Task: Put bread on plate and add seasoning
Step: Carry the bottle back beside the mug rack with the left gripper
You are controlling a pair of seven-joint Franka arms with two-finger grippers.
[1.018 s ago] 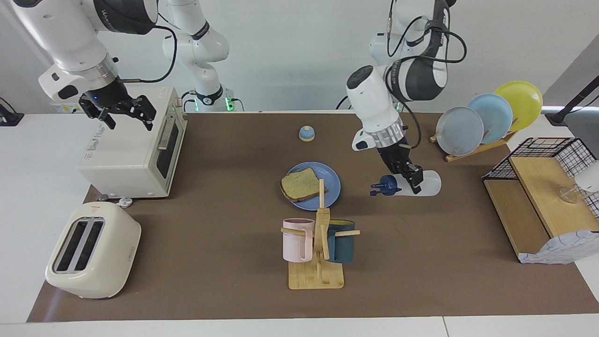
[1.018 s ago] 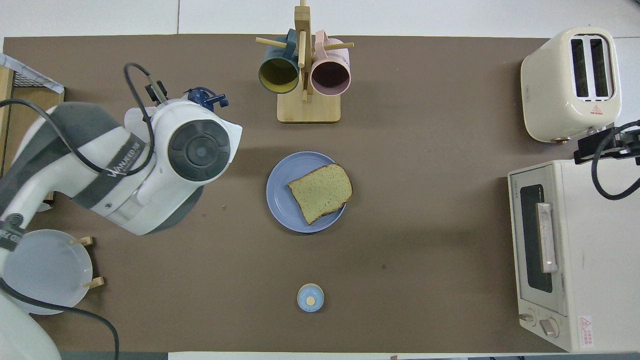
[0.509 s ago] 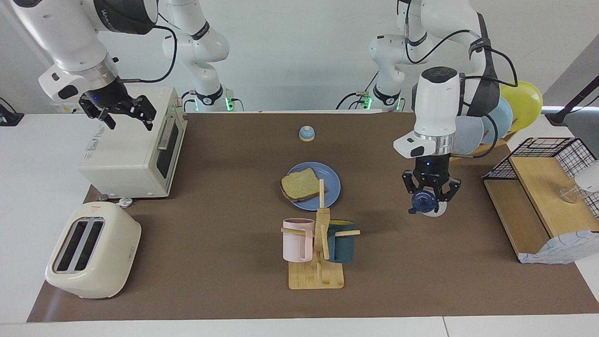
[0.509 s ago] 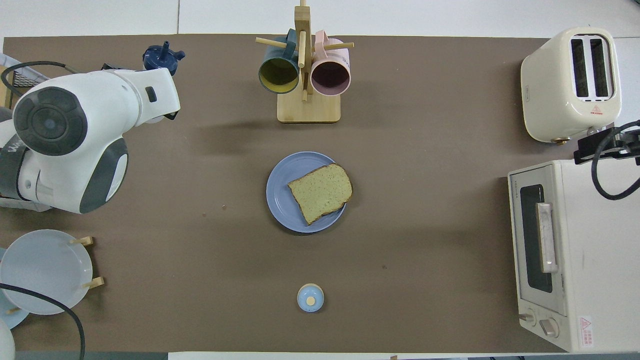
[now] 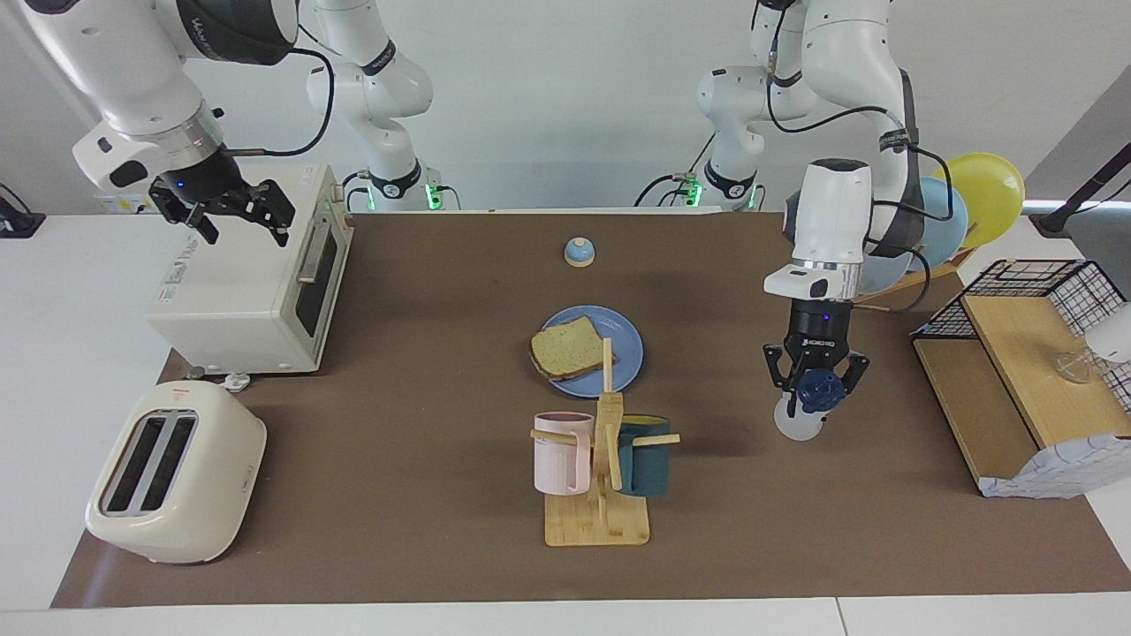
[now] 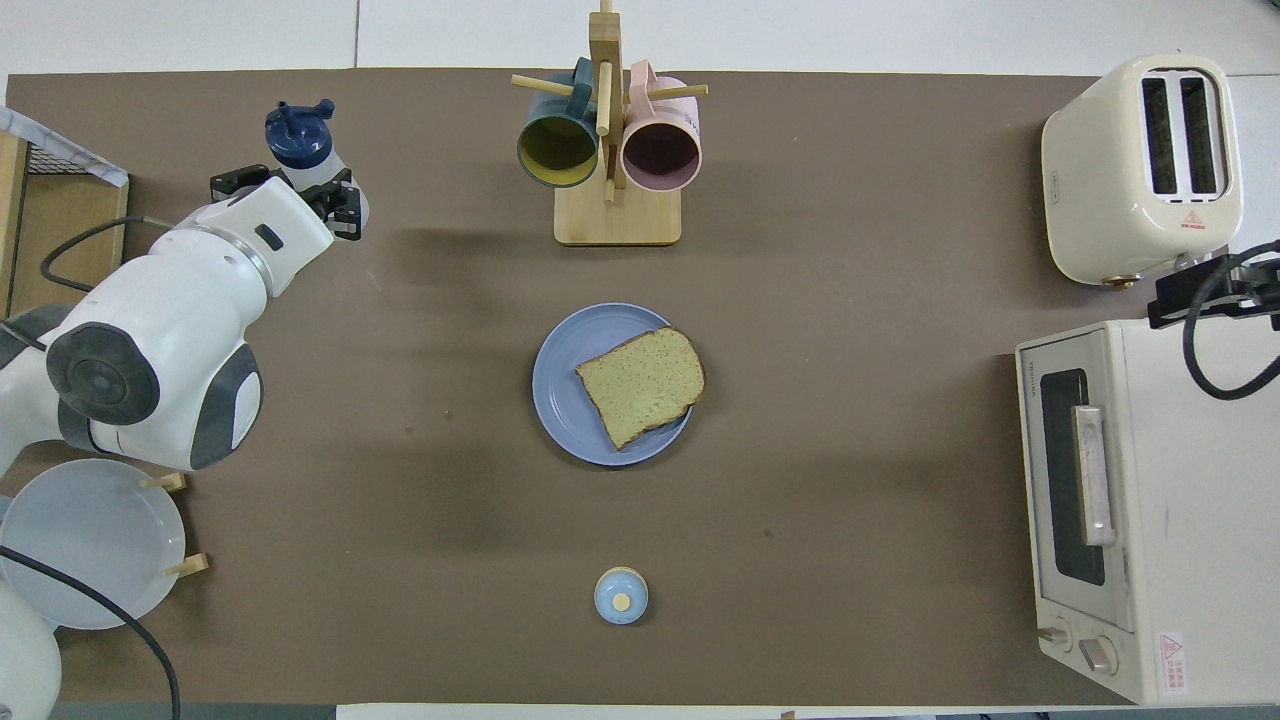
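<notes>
One step done, we judge: bread (image 5: 565, 349) on plate (image 5: 626, 340). Left gripper (image 5: 815, 389) clamped on seasoning (image 5: 802, 415), over table toward left arm's end. Right gripper (image 5: 231, 210) spread, waits over oven (image 5: 247, 283). Seasoning bread possibly left.

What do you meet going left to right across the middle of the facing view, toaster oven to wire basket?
Toaster oven → plate carrying the bread → seasoning bottle in the left hand → wire basket.
</notes>
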